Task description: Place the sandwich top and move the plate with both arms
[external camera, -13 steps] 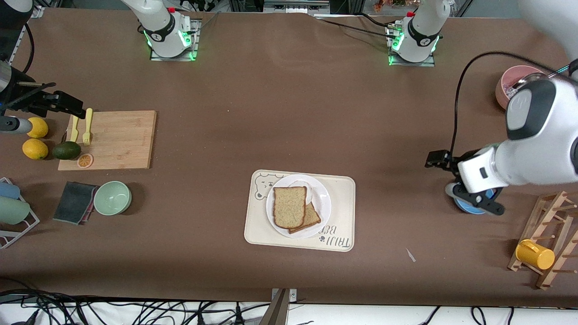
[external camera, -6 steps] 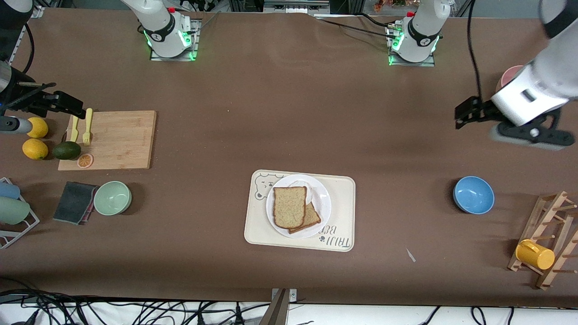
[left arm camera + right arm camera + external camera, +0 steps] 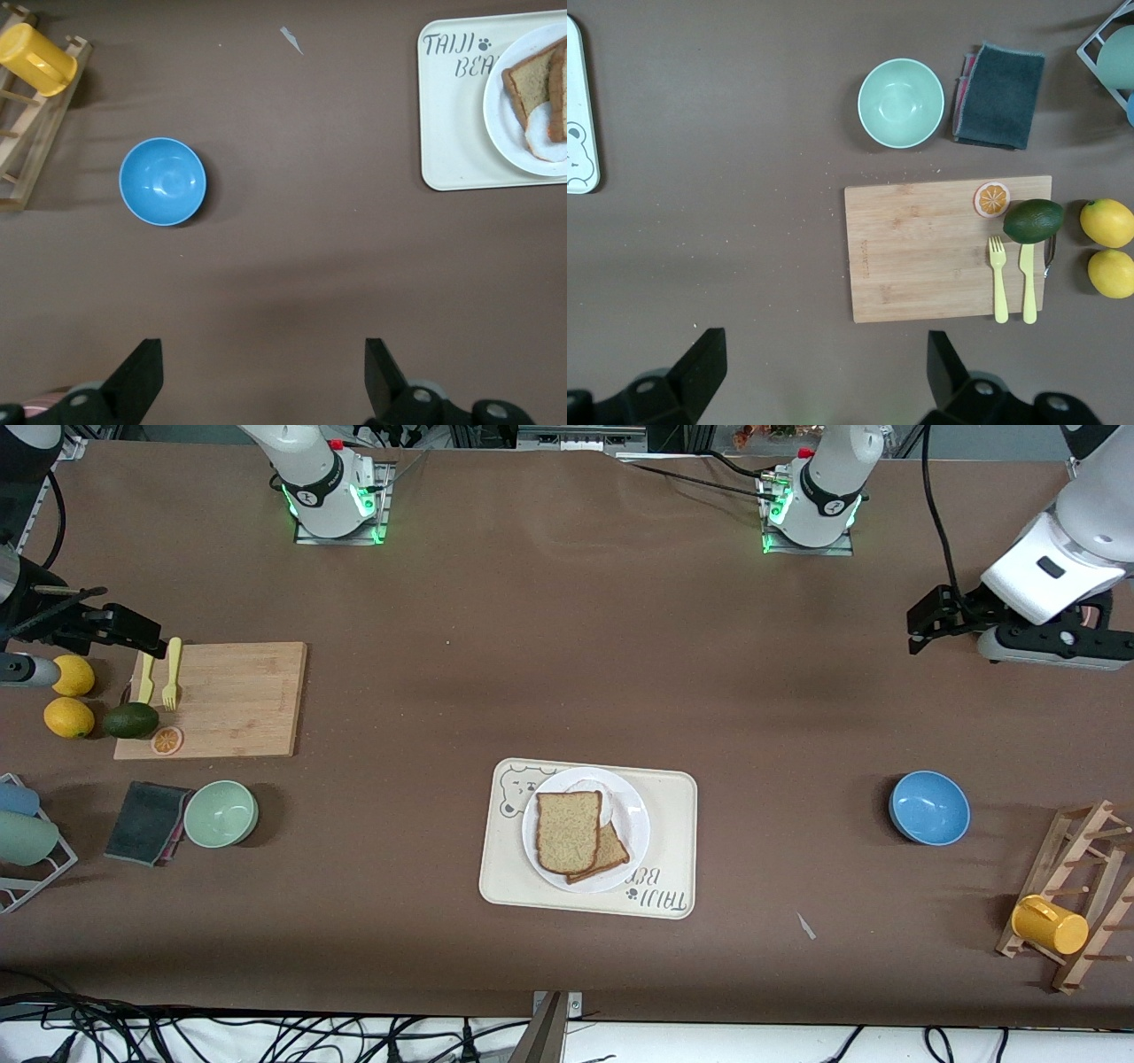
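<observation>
Sandwich top (image 3: 568, 831) lies flat on the plate (image 3: 633, 815), w/ long axis roughly toward the robot bases, overlapping a second slice (image 3: 611, 850) mostly hidden beneath. Plate sits on the tray (image 3: 673, 806). Left gripper (image 3: 257, 376), fingers spread wide and empty, hangs well apart from the plate, past the blue bowl (image 3: 928, 807). Right gripper (image 3: 819, 367), also wide open, hangs near the cutting board (image 3: 235, 695).

Front camera high, facing robots. Wrist cameras look straight down; left wrist shares tray (image 3: 673, 797) (image 3: 443, 133) with front.
</observation>
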You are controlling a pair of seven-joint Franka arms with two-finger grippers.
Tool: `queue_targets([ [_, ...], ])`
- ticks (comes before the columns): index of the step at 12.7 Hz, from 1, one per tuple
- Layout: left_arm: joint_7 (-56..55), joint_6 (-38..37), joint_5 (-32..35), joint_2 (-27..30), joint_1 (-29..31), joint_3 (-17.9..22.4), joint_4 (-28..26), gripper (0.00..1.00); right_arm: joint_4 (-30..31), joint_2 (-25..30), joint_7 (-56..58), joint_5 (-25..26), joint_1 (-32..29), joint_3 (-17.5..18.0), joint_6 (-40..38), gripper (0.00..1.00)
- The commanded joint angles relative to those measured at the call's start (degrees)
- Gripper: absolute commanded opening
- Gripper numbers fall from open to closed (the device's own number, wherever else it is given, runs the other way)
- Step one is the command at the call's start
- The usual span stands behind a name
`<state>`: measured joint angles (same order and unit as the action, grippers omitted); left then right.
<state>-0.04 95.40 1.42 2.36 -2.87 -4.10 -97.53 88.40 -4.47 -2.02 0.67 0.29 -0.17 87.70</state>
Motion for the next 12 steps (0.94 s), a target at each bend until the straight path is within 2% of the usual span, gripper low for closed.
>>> queue_targets([
  [1, -0.30, 0.66, -1.33, 0.90, 0.68, 0.23, -1.00, 1.00, -1.04, 0.07, 0.26, 0.39, -0.20, 0.08, -0.52, 1.00],
  [12, -0.22, -0.75, -0.54, -0.51, 0.68, 0.32, 0.76, 1.00, -1.13, 0.16, 0.52, 0.56, -0.20, 0.08, -0.61, 1.00],
])
